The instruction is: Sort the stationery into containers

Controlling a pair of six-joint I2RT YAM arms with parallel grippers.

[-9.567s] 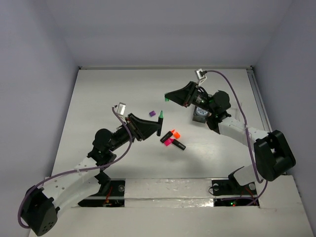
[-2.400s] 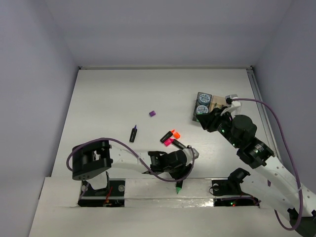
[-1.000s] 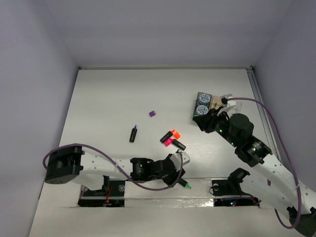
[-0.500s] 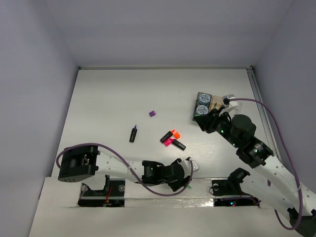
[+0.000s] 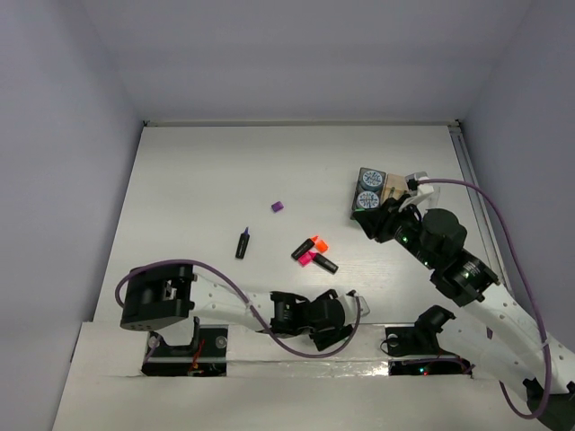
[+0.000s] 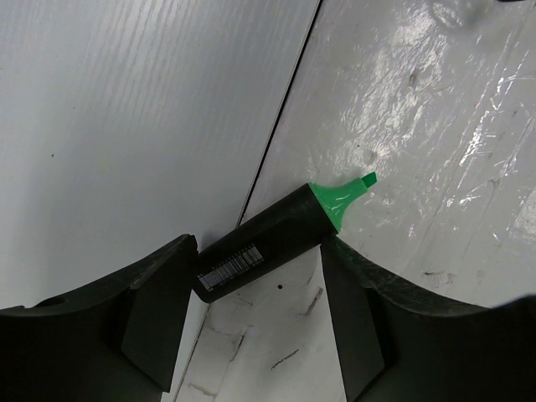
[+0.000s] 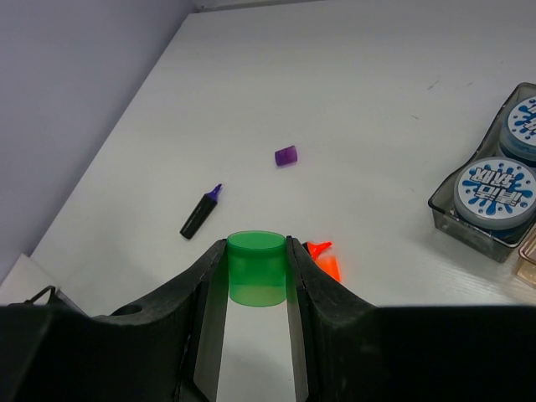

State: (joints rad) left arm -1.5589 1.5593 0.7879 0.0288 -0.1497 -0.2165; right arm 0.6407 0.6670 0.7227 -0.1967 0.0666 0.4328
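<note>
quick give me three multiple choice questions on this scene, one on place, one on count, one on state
1. Where is the small purple plastic cap? A) alone on the white table B) fitted on a highlighter C) on the floor
2. How many round blue-and-white patterned pieces sit in the small dark grey squarish holder? A) one B) two C) four
3. The green plastic cap is: A) loose on the table B) clamped in the right claw C) on a marker
Key: 1 A, nothing touches it; 2 B, two lie side by side; 3 B, both fingers press its sides.
</note>
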